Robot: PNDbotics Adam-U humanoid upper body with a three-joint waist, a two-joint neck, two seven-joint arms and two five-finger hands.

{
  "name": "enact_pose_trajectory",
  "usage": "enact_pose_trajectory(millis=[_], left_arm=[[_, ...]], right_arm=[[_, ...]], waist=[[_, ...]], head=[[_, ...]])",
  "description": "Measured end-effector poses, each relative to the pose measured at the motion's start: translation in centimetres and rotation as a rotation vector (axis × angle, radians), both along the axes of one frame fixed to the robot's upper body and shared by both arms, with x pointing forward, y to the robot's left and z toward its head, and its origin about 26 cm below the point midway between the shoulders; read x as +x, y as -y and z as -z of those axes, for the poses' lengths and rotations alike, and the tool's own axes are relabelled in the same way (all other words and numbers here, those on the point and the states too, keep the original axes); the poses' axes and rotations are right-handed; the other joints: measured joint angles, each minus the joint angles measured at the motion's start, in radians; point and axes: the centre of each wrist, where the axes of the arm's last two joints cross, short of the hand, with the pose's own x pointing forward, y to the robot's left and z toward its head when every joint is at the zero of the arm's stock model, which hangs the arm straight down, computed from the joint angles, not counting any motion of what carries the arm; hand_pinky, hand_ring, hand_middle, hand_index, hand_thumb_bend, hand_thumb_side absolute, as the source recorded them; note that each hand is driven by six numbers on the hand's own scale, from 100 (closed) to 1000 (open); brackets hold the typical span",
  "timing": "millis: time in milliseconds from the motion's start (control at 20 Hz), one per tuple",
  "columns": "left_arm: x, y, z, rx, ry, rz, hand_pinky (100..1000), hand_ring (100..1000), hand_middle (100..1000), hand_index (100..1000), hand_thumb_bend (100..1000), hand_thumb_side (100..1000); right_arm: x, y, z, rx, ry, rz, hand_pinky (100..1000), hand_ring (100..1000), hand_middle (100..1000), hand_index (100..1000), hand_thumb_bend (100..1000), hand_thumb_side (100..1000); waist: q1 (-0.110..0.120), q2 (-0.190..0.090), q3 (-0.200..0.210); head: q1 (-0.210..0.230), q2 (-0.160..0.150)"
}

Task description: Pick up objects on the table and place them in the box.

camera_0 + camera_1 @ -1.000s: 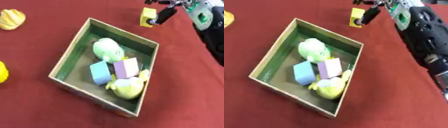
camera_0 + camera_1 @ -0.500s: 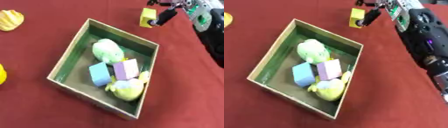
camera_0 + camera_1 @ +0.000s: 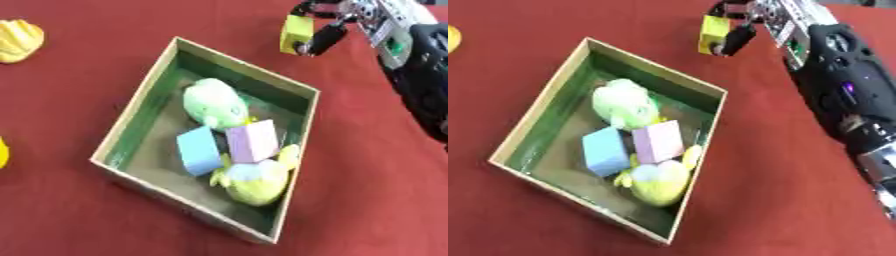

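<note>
My right hand is open at a small yellow block beyond the far corner of the green-lined cardboard box, not yet lifted from the red bench for placing inside.

No text, label, brand, number or sign is showing legibly anywhere in either view. The box, the soft toys and blocks lying inside it, and the yellow block at about one o'clock from the box are all appearing plain, with no readable marks.
</note>
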Motion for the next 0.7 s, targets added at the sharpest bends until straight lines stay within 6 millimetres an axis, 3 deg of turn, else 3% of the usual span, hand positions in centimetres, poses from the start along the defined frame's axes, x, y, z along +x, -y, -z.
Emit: enact_pose_trajectory(millis=[150, 300, 450, 700], left_arm=[[0.0, 0.0, 0.0, 0.0, 0.0, 0.0, 797, 632, 676, 845, 100, 587], [0.0, 0.0, 0.0, 0.0, 0.0, 0.0, 798, 633, 676, 845, 100, 587], [0.0, 0.0, 0.0, 0.0, -0.002, -0.001, 798, 633, 677, 846, 100, 587], [-0.1, -0.1, 0.3, 0.001, -0.012, -0.006, 798, 636, 677, 845, 100, 586]], right_arm=[[0.0, -0.1, -0.1, 0.018, 0.02, 0.013, 879, 934, 656, 775, 100, 290], [-0.2, -0.3, -0.6, 0.048, 0.073, 0.028, 814, 783, 540, 665, 100, 261], [-1.0, -1.3, -1.8, 0.089, 0.135, -0.013, 790, 730, 545, 669, 100, 244], [-4.2, -2.9, -4.2, 0.085, 0.173, -0.153, 764, 700, 564, 690, 100, 256]], waist=[[0.001, 0.003, 0.0], [0.002, 0.003, -0.002], [0.003, -0.002, -0.008], [0.003, -0.039, -0.029]], head=[[0.0, 0.0], [0.0, 0.001], [0.003, 0.006], [0.014, 0.026]])
